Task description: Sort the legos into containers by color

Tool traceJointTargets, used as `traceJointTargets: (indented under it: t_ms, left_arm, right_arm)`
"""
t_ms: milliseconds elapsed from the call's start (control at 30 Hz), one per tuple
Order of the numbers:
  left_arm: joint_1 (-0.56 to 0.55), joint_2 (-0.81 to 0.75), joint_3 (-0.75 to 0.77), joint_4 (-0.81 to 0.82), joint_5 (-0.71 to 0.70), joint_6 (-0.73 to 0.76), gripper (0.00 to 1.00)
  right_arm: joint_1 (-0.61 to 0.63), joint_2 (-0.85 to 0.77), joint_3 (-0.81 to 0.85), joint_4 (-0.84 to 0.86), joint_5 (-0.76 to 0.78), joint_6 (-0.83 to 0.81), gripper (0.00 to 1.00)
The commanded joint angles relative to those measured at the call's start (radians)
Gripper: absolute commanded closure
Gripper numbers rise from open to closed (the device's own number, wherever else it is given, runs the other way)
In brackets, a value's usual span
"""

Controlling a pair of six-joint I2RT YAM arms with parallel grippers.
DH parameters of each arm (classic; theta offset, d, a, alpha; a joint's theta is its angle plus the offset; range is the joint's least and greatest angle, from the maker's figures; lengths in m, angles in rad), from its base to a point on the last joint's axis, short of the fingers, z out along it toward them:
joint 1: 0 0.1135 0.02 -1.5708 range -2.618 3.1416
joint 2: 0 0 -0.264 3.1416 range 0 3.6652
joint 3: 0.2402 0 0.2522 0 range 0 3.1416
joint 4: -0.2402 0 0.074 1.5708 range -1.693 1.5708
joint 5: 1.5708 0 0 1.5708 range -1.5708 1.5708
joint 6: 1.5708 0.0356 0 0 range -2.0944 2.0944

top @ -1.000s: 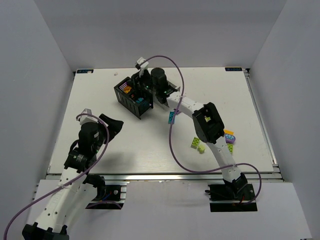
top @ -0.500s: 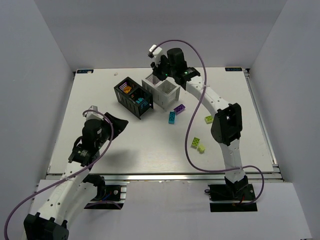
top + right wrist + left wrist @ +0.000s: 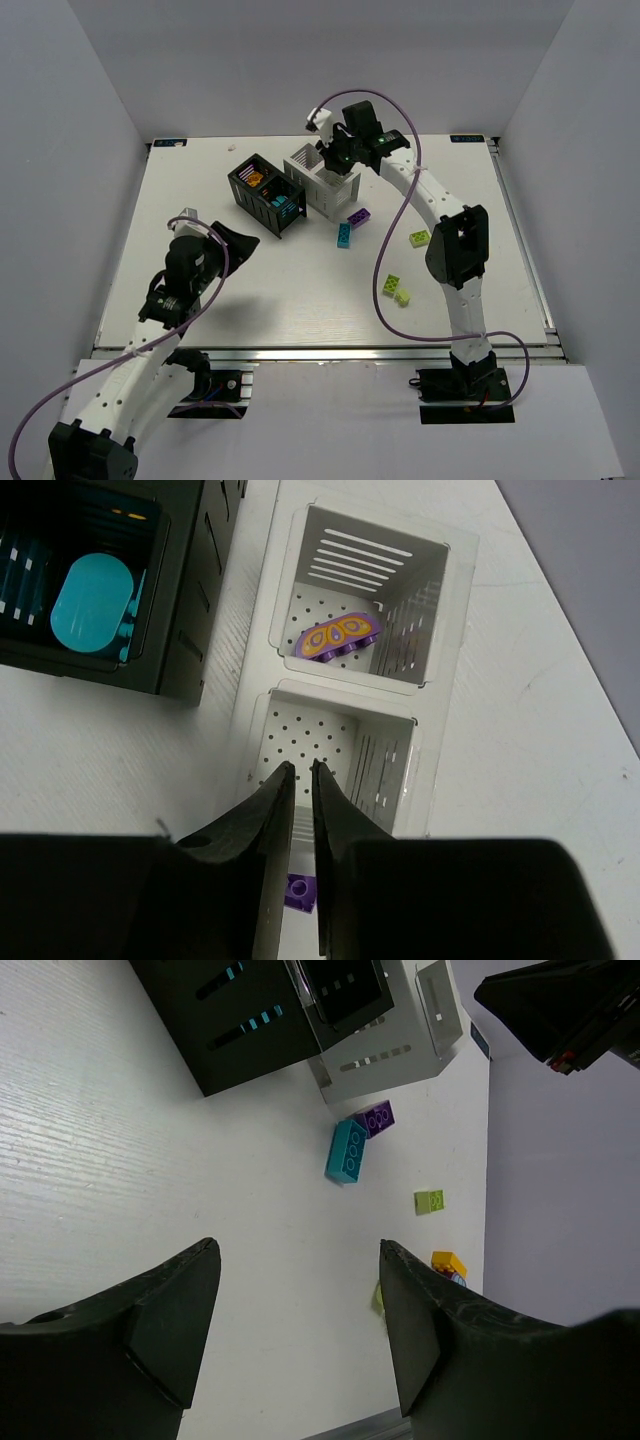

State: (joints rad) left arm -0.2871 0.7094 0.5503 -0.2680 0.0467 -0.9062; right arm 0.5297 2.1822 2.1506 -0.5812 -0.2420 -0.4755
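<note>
Top external view has the white slatted plastic container (image 3: 322, 185) standing at the far middle of the pale bench (image 3: 200, 290). The black slatted plastic container (image 3: 262, 195) stands just beside its left side.

The right fingers (image 3: 300, 769) hang over the white container's nearer compartment. They are drawn almost together, with only a thin slit between them, and nothing shows clamped at their tips. In the white container's farther compartment lies a purple studded piece with an orange top (image 3: 338, 638). The black container holds a cyan rounded piece (image 3: 92, 600) in one compartment and an orange piece (image 3: 253, 178) in the other.

Just off the white container's near right corner lies a small purple brick (image 3: 358, 218), with a teal brick (image 3: 343, 235) right beside it. A lime green brick (image 3: 419, 238) lies farther to the right of the white container. Well nearer the arm bases, a darker green brick (image 3: 391, 285) and a pale lime brick (image 3: 403, 296) sit side by side. Left wrist view also catches a small orange brick (image 3: 449, 1262), far from the white container.

The left fingers (image 3: 298, 1250) hover over the bench, well to the near left of the white container. They are spread wide with nothing between them.
</note>
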Motion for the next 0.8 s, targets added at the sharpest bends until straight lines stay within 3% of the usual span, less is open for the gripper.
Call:
traceJointTargets:
  t_ms: [0,367,767]
  left_arm:
    - [0.003,0.007,0.003,0.024,0.019,0.012,0.26]
    - [-0.03,0.062,0.043,0.026,0.007,0.026,0.26]
    - [-0.181,0.154,0.091,0.042,-0.1,0.033,0.25]
  right_arm:
    - [-0.005,-0.024,0.045,-0.023,-0.016,-0.025,0.82]
    - [-0.016,-0.052,0.012,-0.051,-0.028,-0.041,0.8]
    - [-0.025,-0.09,-0.023,-0.049,-0.039,-0.041,0.77]
